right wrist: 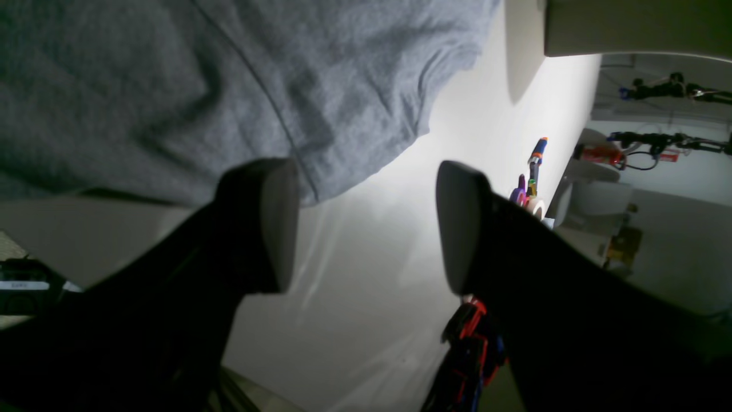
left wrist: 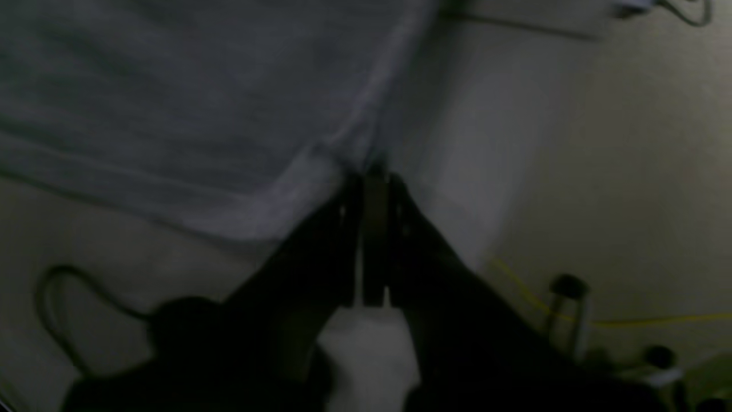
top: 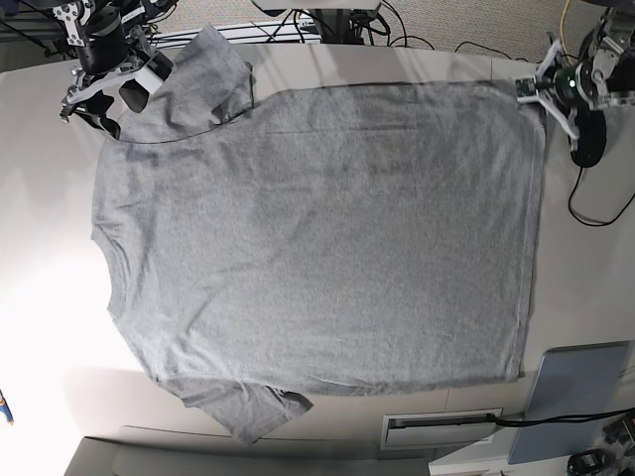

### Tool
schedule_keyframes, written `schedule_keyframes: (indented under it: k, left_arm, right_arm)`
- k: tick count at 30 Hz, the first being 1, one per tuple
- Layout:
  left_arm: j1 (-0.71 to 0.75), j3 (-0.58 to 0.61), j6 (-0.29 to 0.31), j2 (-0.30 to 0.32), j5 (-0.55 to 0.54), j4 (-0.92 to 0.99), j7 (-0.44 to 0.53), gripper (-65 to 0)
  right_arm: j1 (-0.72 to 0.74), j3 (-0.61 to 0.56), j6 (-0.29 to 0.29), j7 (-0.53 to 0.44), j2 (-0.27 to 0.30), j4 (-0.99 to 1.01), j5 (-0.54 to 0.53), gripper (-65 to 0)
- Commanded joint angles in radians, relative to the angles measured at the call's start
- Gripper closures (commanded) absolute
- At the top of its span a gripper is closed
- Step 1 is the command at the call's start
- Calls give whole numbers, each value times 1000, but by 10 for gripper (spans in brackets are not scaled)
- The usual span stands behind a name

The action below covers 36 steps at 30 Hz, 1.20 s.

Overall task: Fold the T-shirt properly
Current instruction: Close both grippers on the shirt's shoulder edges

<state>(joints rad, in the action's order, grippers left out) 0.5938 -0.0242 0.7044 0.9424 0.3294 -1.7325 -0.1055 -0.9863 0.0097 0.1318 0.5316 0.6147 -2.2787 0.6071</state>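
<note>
Lying flat on the white counter [top: 40,297], the large heather-grey cotton T-shirt [top: 317,248] has its hem corner pinched by the left gripper [left wrist: 374,171]; the right gripper [right wrist: 366,223] hangs spread beside a sleeve.

Left wrist view dim and blurred; base view unevenly bright.

The large heather-grey T-shirt [top: 317,238] looked like soft matt knit cloth with a finely flecked, slightly fuzzy surface and stitched hems. The white table [top: 585,288] beneath it appeared smooth and faintly glossy. The right gripper's [right wrist: 366,223] dark fingers [right wrist: 280,223] looked like matt plastic with smooth grey pads.
</note>
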Motion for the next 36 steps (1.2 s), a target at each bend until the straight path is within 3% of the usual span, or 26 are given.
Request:
schedule_keyframes:
  k: [1, 4, 8, 10, 14, 19, 26, 31, 36]
  left_arm:
    - [6, -23, -6, 21, -23, -27, -1, 0]
    - [13, -38, -6, 21, -58, -45, -7, 0]
    - [13, -38, -6, 11, -80, -45, -7, 0]
    - [13, -38, -6, -10, -80, -45, -7, 0]
    - [13, -37, -6, -59, -79, -45, -7, 0]
    - [13, -37, -6, -101, -79, -45, -7, 0]
    - [13, -37, -6, -103, -68, -45, -7, 0]
    - [13, -37, -29, -103, -68, -45, -8, 0]
    - [13, -37, -55, -103, -68, -45, -8, 0]
  right_arm:
    - [-5, 4, -16, -3, 11, -16, 10, -374]
    - [2, 4, -2, 0, 18, -12, 10, -374]
    - [44, 4, 102, 0, 17, 39, 10, -374]
    - [71, 4, 127, -19, 18, 92, 10, -374]
    - [126, -11, 134, -53, 40, 189, 11, -374]
    - [187, -104, 142, -18, 98, 242, 23, -374]
    - [194, -235, 165, 37, 134, 246, 107, -374]
    - [194, -253, 165, 41, 155, 247, 112, -374]
    - [203, -253, 166, -38, 155, 303, 111, -374]
